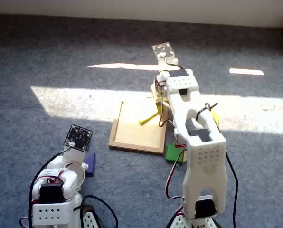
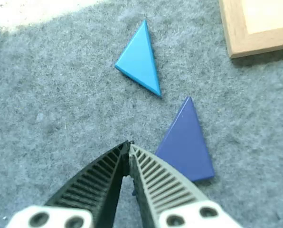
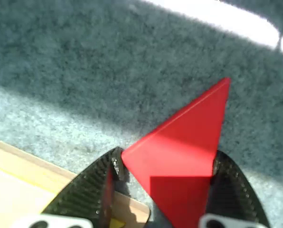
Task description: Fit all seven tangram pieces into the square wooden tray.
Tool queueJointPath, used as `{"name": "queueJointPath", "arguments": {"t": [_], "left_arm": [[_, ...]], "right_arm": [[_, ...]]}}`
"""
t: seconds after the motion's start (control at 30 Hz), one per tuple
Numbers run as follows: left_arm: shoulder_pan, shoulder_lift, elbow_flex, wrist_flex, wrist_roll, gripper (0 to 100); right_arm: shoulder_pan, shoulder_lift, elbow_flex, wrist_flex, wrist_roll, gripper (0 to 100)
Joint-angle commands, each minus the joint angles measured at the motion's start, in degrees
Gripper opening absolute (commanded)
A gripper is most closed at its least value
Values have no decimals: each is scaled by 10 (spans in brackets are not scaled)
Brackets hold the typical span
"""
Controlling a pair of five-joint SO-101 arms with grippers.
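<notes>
two sets of fingers show over a grey carpeted surface (image 2: 46, 118). the left fingers (image 2: 151, 180) are pressed together, tips meeting, with nothing between them. just beside them, on the pale finger's side, a dark blue plastic triangle (image 2: 185, 142) lies flat on the carpet; we cannot tell whether the finger touches it. ahead of the tips and apart from them, a light blue plastic triangle (image 2: 139, 59) lies flat, clear of the dark one. farther ahead, again on the pale finger's side, we see a corner of the square wooden tray (image 2: 236, 38).

the right fingers (image 3: 91, 190) are spread around a red plastic triangle (image 3: 179, 152) and are closing on it. one corner of it juts out past the fingertips, over bare carpet. the tray's rim (image 3: 18, 166) runs just outside one finger and below it.

from above, we see the tray (image 1: 114, 137) lying flat between the two arms, with the right arm (image 1: 198, 137) stretched along one side of it. behind the right fingers, back toward that arm's base, a green plastic piece (image 1: 172, 153) lies just beside the tray's near corner. a thin yellow shape (image 1: 148, 118) shows over the tray near those fingers; we cannot tell what it is.
</notes>
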Motion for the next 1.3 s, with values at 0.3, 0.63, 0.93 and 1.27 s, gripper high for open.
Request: {"name": "queueJointPath", "arguments": {"t": [0.3,0.63,0.93,1.27], "left_arm": [[-6,-16,12,3,-5,7],[-6,-16,12,3,-5,7],[-6,-16,12,3,-5,7],[-6,-16,12,3,-5,7]], "right_arm": [[19,-75,-69,119,41,189],[-20,-177,-67,226,41,189],[-24,-135,-69,133,-105,193],[-18,-4,-106,36,-199,466]]}}
